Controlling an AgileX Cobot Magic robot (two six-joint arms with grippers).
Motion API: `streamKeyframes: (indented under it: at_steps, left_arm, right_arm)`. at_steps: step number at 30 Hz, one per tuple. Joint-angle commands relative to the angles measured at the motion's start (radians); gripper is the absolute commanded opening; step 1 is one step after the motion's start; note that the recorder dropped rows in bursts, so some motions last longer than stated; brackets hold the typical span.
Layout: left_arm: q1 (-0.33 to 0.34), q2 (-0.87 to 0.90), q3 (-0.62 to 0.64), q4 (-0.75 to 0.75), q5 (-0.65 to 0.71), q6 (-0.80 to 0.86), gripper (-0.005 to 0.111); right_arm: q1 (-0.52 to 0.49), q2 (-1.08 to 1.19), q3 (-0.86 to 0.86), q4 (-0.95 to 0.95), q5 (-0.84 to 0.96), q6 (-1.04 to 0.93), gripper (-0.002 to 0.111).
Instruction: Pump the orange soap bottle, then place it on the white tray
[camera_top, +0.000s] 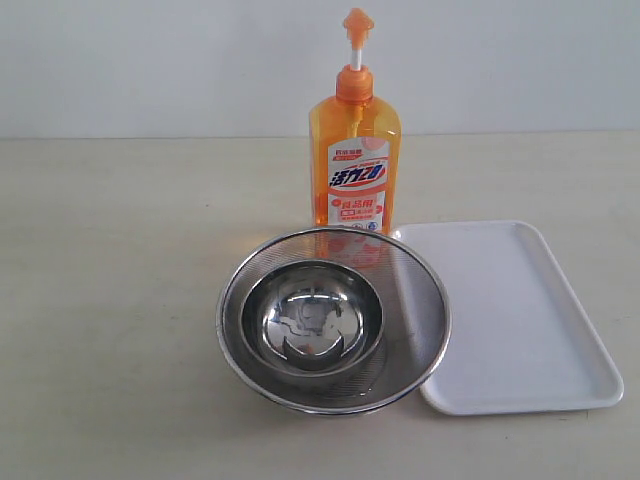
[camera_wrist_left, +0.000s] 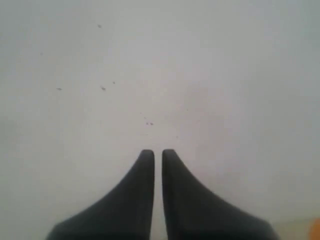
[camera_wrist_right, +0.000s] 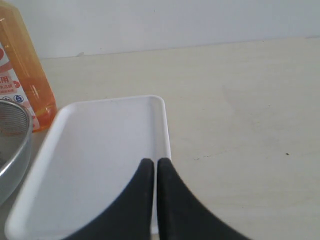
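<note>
**One bottle, one tray, one strainer, one bowl, two hands together**

One orange soap bottle (camera_top: 355, 165), upright at upper centre of the exterior view, base on the pale surface (camera_top: 110, 300), backed by a plain wall (camera_top: 150, 60). Topped by one orange pump head (camera_top: 357, 25) on a white stem; one white, red and blue label (camera_top: 357, 190) facing the camera.

One white tray (camera_top: 520, 320), flat on the surface at lower right of the exterior view, just right of the bottle and apart from it. Bare inside.

One round mesh strainer (camera_top: 415, 310) at lower centre, directly in front of the bottle, right rim overlapping the tray's left edge. One steel bowl (camera_top: 312, 320) sitting inside the strainer.

Two hands, neither visible in the exterior view. Left hand (camera_wrist_left: 157, 152): dark fingers drawn together, only a thin slit between the tips, in front of a blurred pale background. Right hand (camera_wrist_right: 151, 162): fingers likewise together, tips nearly touching, in front of the tray's long rim, with the bottle and the strainer's rim to one side. Right hand hovering above the table; cannot tell whether the left is hovering or touching.
</note>
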Motion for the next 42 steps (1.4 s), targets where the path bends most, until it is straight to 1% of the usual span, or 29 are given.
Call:
streamKeyframes:
  at_steps: [1,3,6,8,9,11,15,18,20,21,24,26,27,29,30,31,34,37,38,41,42]
  left_arm:
    - [0.003,0.158,-0.094,0.422,-0.130,-0.374,0.005]
    - [0.003,0.234,-0.151,0.658,-0.281,-0.529,0.005]
    - [0.003,0.353,-0.269,0.969,-0.495,-0.717,0.005]
    - [0.003,0.419,-0.337,1.078,-0.569,-0.814,0.005]
    - [0.003,0.453,-0.370,1.134,-0.584,-0.862,0.005]
    - [0.003,0.513,-0.414,1.147,-0.604,-0.934,0.005]
    - [0.005,0.646,-0.457,1.147,-0.656,-0.939,0.005]
    - [0.003,0.728,-0.461,1.147,-0.665,-0.936,0.005]
    - [0.003,0.781,-0.461,1.147,-0.700,-0.936,0.005]
    - [0.003,0.800,-0.461,1.147,-0.712,-0.936,0.007]
    - [0.001,0.856,-0.461,1.147,-0.736,-1.029,0.020]
    - [-0.003,0.879,-0.461,1.147,-0.736,-1.102,0.034]
    - [-0.008,0.891,-0.461,1.147,-0.734,-1.132,0.046]
    - [-0.021,0.906,-0.461,1.147,-0.734,-1.143,0.062]
    - [-0.024,0.915,-0.461,1.147,-0.733,-1.143,0.071]
    - [-0.030,0.917,-0.461,1.147,-0.736,-1.143,0.075]
    - [-0.046,0.921,-0.461,1.147,-0.743,-1.100,0.077]
    - [-0.046,0.921,-0.461,1.147,-0.788,-1.073,0.077]
    - [-0.046,0.921,-0.461,1.142,-0.785,-1.057,0.077]
    - [-0.046,0.921,-0.461,1.090,-0.715,-1.051,0.077]
    - [-0.046,0.921,-0.461,1.098,-0.697,-1.051,0.081]
  right_arm:
    - [-0.003,-0.005,0.000,-0.004,-0.011,-0.002,0.000]
    - [-0.003,-0.005,0.000,-0.004,-0.011,-0.002,0.000]
    - [-0.003,-0.005,0.000,-0.004,-0.011,-0.002,0.000]
    - [-0.003,-0.005,0.000,-0.004,-0.011,-0.002,0.000]
    - [-0.003,-0.005,0.000,-0.004,-0.011,-0.002,0.000]
    - [-0.003,-0.005,0.000,-0.004,-0.011,-0.002,0.000]
    - [-0.003,-0.005,0.000,-0.004,-0.011,-0.002,0.000]
    - [-0.003,-0.005,0.000,-0.004,-0.011,-0.002,0.000]
    - [-0.003,-0.005,0.000,-0.004,-0.011,-0.002,0.000]
    - [-0.003,-0.005,0.000,-0.004,-0.011,-0.002,0.000]
    - [-0.003,-0.005,0.000,-0.004,-0.011,-0.002,0.000]
    - [-0.003,-0.005,0.000,-0.004,-0.011,-0.002,0.000]
    - [-0.003,-0.005,0.000,-0.004,-0.011,-0.002,0.000]
    - [-0.003,-0.005,0.000,-0.004,-0.011,-0.002,0.000]
    - [-0.003,-0.005,0.000,-0.004,-0.011,-0.002,0.000]
    - [-0.003,-0.005,0.000,-0.004,-0.011,-0.002,0.000]
    - [-0.003,-0.005,0.000,-0.004,-0.011,-0.002,0.000]
    - [-0.003,-0.005,0.000,-0.004,-0.011,-0.002,0.000]
    - [-0.003,-0.005,0.000,-0.004,-0.011,-0.002,0.000]
    - [-0.003,-0.005,0.000,-0.004,-0.011,-0.002,0.000]
    - [-0.003,-0.005,0.000,-0.004,-0.011,-0.002,0.000]
